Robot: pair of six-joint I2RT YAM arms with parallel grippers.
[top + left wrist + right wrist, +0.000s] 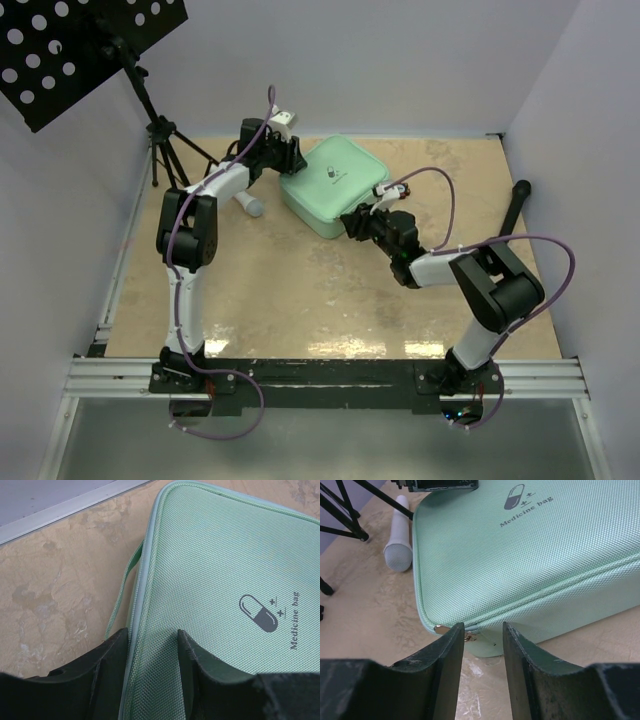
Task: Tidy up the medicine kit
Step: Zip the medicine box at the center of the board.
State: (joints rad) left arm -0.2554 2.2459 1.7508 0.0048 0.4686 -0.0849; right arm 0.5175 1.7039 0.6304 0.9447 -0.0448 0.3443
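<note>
Both work the closed medicine kit [330,185]: left end effector [152,636] pinches kit's rim, right end effector [483,630] spread astride its corner zip pull [468,637]. Likely unzipping step; next, pinch pull.

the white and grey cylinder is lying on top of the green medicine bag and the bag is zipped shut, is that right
Not quite. The white-and-grey cylinder is not on top of the medicine bag; it lies on the table beside it, as the right wrist view shows. The bag is zipped shut.
</note>
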